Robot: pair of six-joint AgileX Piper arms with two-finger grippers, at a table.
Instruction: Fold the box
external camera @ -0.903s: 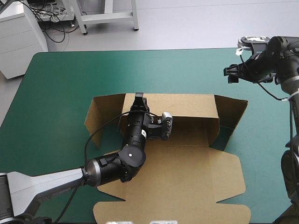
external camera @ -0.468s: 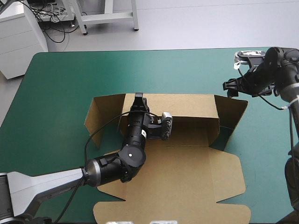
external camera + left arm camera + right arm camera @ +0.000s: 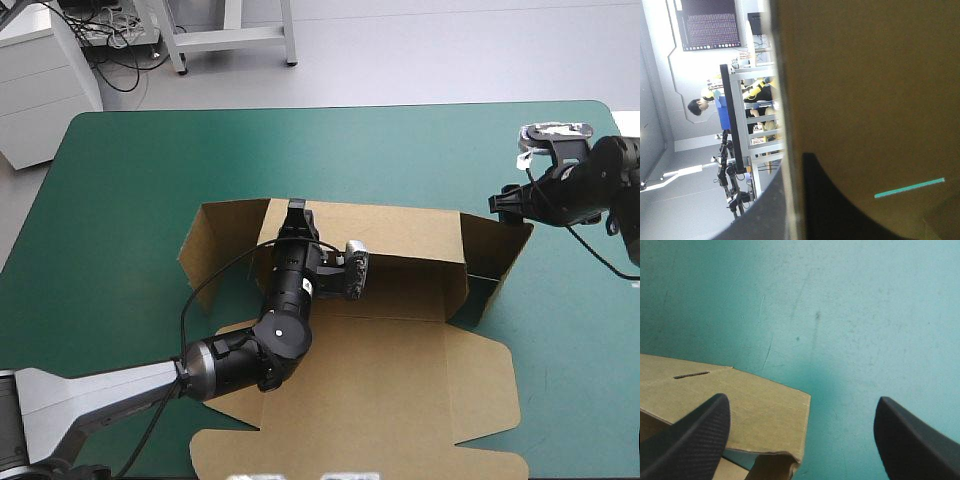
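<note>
From above, the box (image 3: 400,380) is lying on the teal-green table (image 3: 150,170), toward its near edge. The lid is lying flat, and the rear wall (image 3: 400,228) and both side flaps are standing up. All of the board is showing plain brown. My left gripper (image 3: 296,212) is pinching the top of the rear wall near its left end. My right gripper (image 3: 507,203) is hovering just beside the upper corner of the right flap (image 3: 497,250).

Along my left wrist, my left gripper (image 3: 793,170) is squeezing the box (image 3: 865,90) edge-on, one black finger on each face. A teal-green sliver (image 3: 910,187) is showing through the board.

Along my right wrist, my right gripper (image 3: 802,399) is standing spread wide. The corner of the box (image 3: 765,410), with a short slit (image 3: 691,374), is lying between its fingers over the table (image 3: 865,315).
</note>
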